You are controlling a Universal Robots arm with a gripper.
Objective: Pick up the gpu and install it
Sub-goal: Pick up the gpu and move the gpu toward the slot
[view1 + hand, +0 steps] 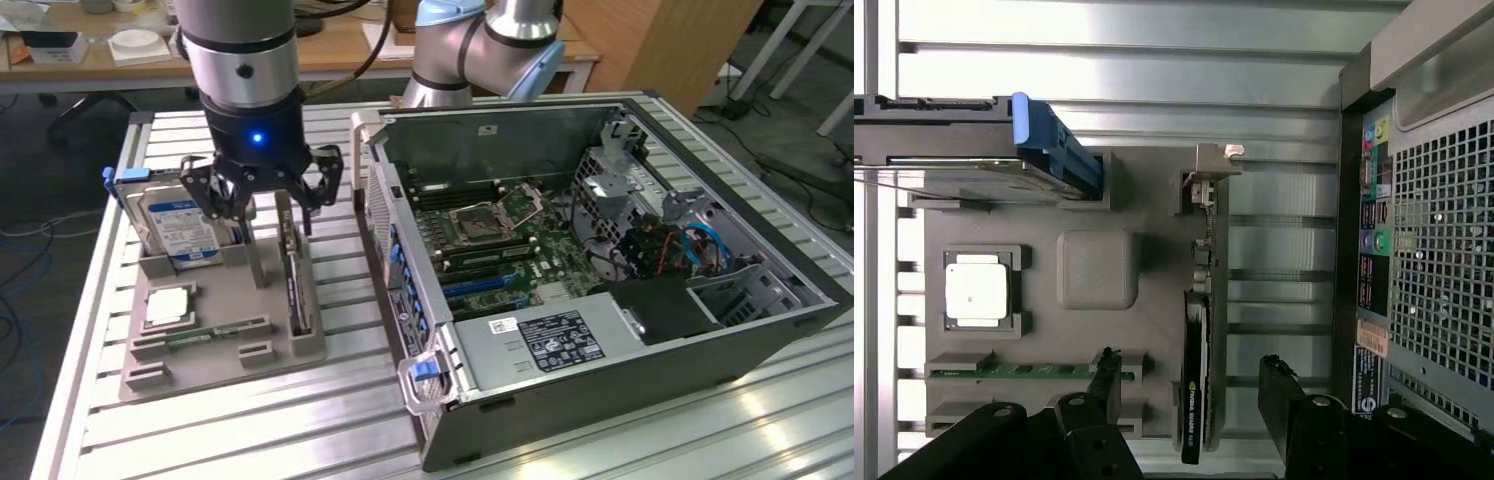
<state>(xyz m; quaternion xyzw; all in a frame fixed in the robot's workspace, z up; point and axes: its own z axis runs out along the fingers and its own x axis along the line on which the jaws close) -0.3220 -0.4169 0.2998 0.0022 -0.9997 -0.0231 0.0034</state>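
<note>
The table (667, 430) is seen as ribbed, pretty shiny aluminium; the parts tray (224, 312) as matt grey plastic; the gpu (1195, 400) face as glossy black.

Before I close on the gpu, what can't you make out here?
gpu far end: exterior view, behind the gripper.
gpu lower edge: both views, sunk in the tray slot.
Motherboard slots: wrist view, hidden by the case rear panel.
</note>
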